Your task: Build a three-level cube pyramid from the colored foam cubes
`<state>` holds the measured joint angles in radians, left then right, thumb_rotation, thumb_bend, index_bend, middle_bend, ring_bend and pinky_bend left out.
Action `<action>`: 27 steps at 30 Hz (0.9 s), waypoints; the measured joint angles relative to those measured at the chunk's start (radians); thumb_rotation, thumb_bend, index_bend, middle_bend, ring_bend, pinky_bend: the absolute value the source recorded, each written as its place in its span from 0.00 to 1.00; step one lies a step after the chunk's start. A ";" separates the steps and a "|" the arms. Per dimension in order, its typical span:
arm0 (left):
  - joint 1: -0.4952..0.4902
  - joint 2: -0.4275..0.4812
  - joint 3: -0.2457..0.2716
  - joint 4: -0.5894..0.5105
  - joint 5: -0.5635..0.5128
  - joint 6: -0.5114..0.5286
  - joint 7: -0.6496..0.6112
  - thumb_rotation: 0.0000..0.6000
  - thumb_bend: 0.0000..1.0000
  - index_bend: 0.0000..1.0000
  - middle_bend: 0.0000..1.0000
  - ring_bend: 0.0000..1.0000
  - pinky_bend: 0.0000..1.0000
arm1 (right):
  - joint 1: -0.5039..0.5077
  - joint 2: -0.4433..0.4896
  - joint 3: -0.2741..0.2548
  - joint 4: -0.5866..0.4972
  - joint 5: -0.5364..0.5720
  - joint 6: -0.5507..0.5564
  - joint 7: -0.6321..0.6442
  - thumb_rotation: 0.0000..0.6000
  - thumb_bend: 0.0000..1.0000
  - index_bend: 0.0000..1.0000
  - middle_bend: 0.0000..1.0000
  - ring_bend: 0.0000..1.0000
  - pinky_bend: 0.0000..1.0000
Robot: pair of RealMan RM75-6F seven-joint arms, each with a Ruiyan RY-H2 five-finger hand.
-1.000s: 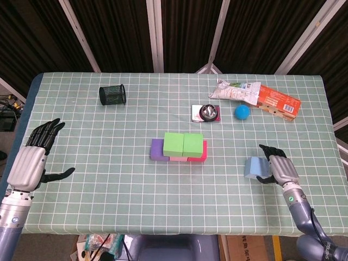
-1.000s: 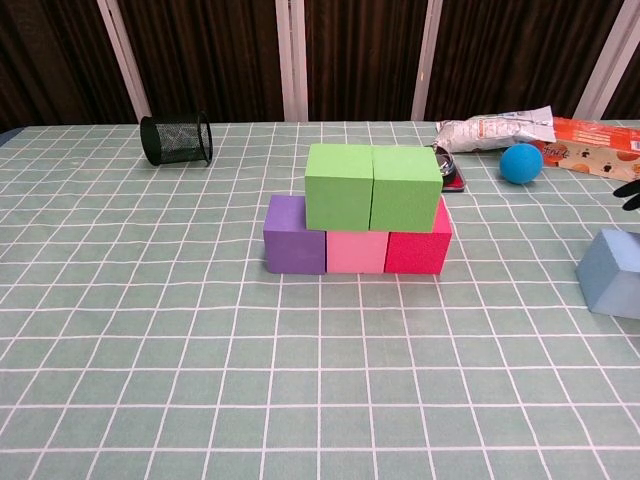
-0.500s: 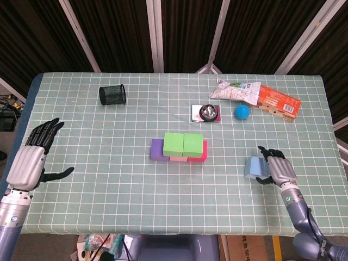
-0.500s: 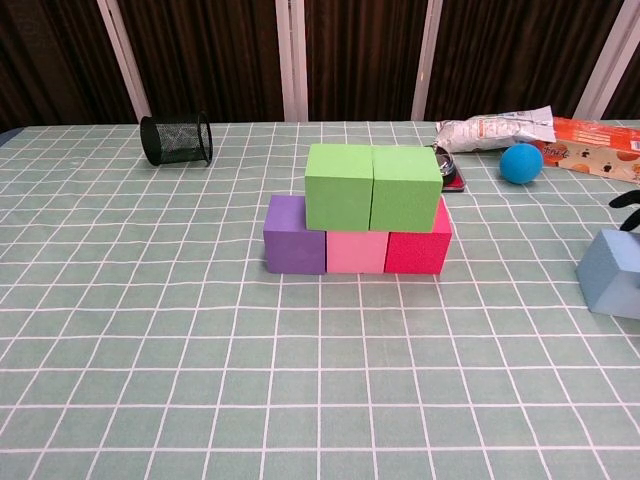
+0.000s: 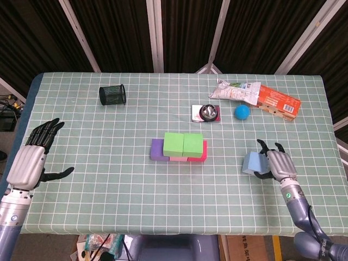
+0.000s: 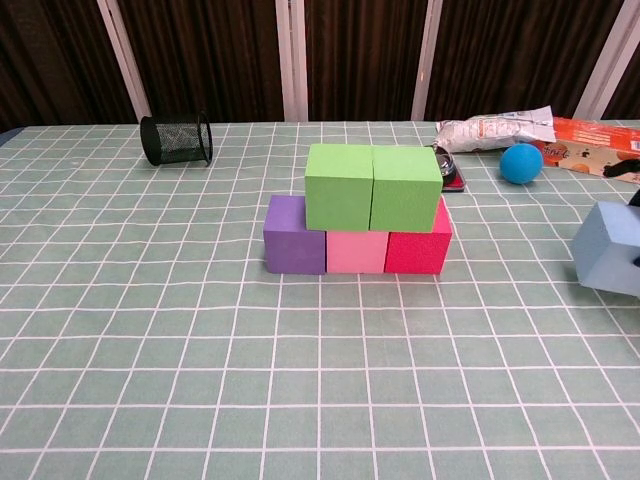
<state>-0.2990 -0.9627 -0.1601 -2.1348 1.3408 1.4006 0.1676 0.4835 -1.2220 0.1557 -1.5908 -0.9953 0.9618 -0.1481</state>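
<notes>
Right hand (image 5: 280,165) wrapped around the light blue cube (image 5: 253,162) out near the right edge of the worktop (image 5: 109,168) — grip looks like it has the thumb on the near face, fingers (image 5: 263,148) hooked over the far face. Left hand (image 5: 30,160) parked at the left edge, fingers spread, holding nothing. Two levels already up: purple cube (image 6: 294,234), pink cube (image 6: 355,251) and red cube (image 6: 418,250) under two green cubes (image 6: 372,187). Main risk — foam rotating in that hold, then landing skewed on the green seam and nudging the stack apart.
</notes>
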 measured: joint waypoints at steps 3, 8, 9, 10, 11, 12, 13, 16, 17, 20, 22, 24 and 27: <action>0.000 0.005 -0.001 0.000 0.001 -0.003 -0.005 1.00 0.12 0.00 0.00 0.00 0.00 | 0.015 0.049 0.022 -0.031 -0.001 -0.012 0.003 1.00 0.26 0.03 0.47 0.35 0.00; 0.002 0.011 -0.004 0.000 -0.005 -0.004 -0.013 1.00 0.12 0.00 0.00 0.00 0.00 | 0.067 0.165 0.077 -0.091 0.025 -0.077 0.010 1.00 0.26 0.03 0.47 0.35 0.00; 0.002 0.012 -0.004 0.000 -0.007 -0.006 -0.014 1.00 0.12 0.00 0.00 0.00 0.00 | 0.080 0.187 0.090 -0.103 0.033 -0.093 0.012 1.00 0.26 0.03 0.47 0.35 0.00; 0.002 0.014 -0.004 0.000 -0.009 -0.008 -0.016 1.00 0.12 0.00 0.00 0.00 0.00 | 0.093 0.209 0.102 -0.114 0.042 -0.110 0.014 1.00 0.26 0.03 0.47 0.35 0.00; 0.002 0.015 -0.004 0.000 -0.011 -0.011 -0.016 1.00 0.12 0.00 0.00 0.00 0.00 | 0.114 0.238 0.120 -0.131 0.055 -0.133 0.017 1.00 0.26 0.03 0.47 0.35 0.00; 0.001 0.016 -0.004 0.000 -0.013 -0.013 -0.017 1.00 0.12 0.00 0.00 0.00 0.00 | 0.130 0.259 0.134 -0.143 0.065 -0.151 0.020 1.00 0.26 0.03 0.47 0.35 0.00; 0.001 0.018 -0.004 0.000 -0.016 -0.016 -0.018 1.00 0.12 0.00 0.00 0.00 0.00 | 0.146 0.278 0.146 -0.154 0.076 -0.170 0.023 1.00 0.26 0.03 0.47 0.35 0.00; 0.000 0.023 -0.006 0.000 -0.020 -0.020 -0.022 1.00 0.12 0.00 0.00 0.00 0.00 | 0.200 0.326 0.183 -0.191 0.113 -0.225 0.033 1.00 0.26 0.03 0.47 0.34 0.00; 0.000 0.024 -0.006 -0.001 -0.020 -0.020 -0.023 1.00 0.12 0.00 0.00 0.00 0.00 | 0.219 0.338 0.193 -0.202 0.127 -0.245 0.035 1.00 0.26 0.03 0.47 0.35 0.00; 0.000 0.029 -0.007 -0.002 -0.023 -0.023 -0.023 1.00 0.12 0.00 0.00 0.00 0.00 | 0.259 0.355 0.202 -0.223 0.161 -0.286 0.036 1.00 0.26 0.03 0.47 0.35 0.00; 0.000 0.032 -0.007 -0.002 -0.024 -0.024 -0.023 1.00 0.12 0.00 0.00 0.00 0.00 | 0.280 0.361 0.205 -0.232 0.184 -0.302 0.037 1.00 0.26 0.03 0.47 0.35 0.00; 0.000 0.034 -0.008 -0.003 -0.025 -0.024 -0.025 1.00 0.12 0.00 0.00 0.00 0.00 | 0.304 0.361 0.209 -0.242 0.212 -0.319 0.040 1.00 0.26 0.03 0.47 0.35 0.00; 0.001 0.037 -0.010 -0.002 -0.028 -0.024 -0.029 1.00 0.12 0.00 0.00 0.00 0.00 | 0.346 0.353 0.212 -0.253 0.258 -0.337 0.042 1.00 0.26 0.03 0.47 0.35 0.00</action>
<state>-0.2982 -0.9260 -0.1697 -2.1367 1.3130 1.3770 0.1389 0.8297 -0.8686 0.3680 -1.8438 -0.7369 0.6243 -0.1061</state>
